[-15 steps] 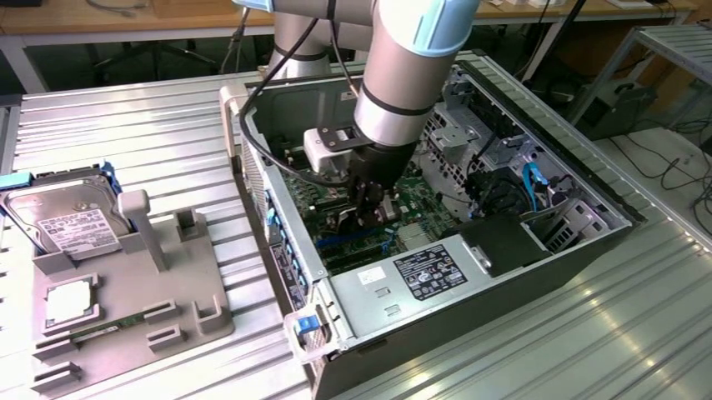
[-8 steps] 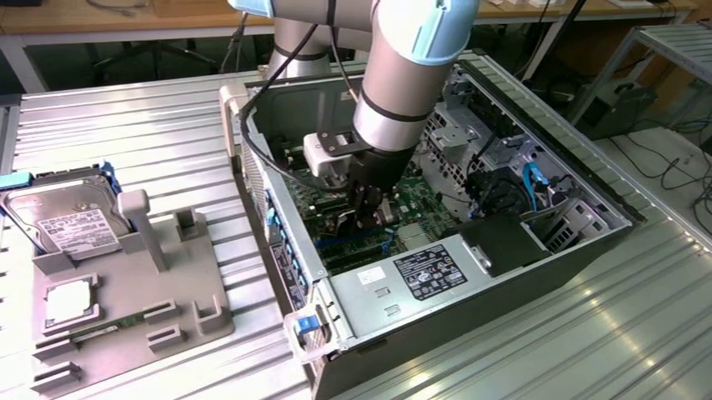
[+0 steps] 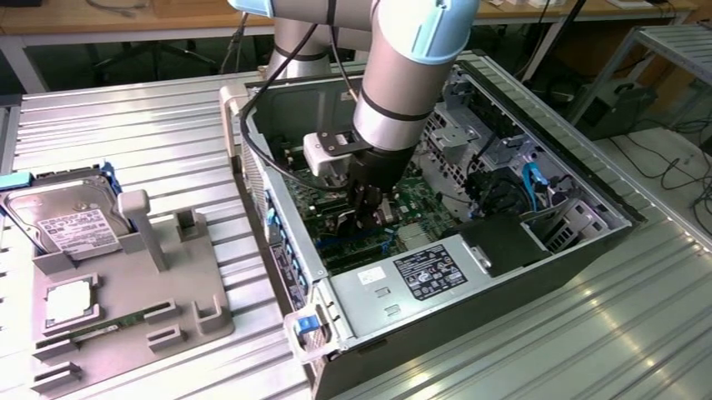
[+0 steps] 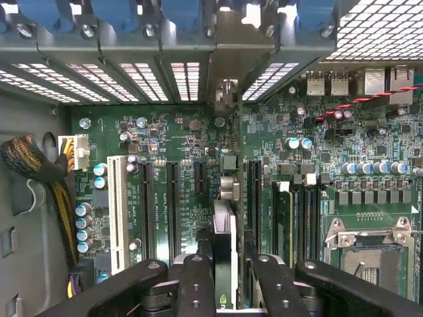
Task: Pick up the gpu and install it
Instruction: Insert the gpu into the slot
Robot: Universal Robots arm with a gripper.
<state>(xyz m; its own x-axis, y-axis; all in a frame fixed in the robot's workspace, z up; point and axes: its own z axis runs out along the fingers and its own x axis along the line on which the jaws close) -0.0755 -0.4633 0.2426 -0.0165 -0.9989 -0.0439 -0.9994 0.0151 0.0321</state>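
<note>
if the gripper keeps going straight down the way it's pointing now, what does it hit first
Most likely the motherboard. The gripper is shut on the gpu, held edge-on over the expansion slots, so the card's edge would meet the board first; which slot is unclear.

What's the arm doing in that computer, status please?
Gripper jaws shut on gpu. Card edge-on above motherboard slots, inside the case. Nothing seen blocking.
</note>
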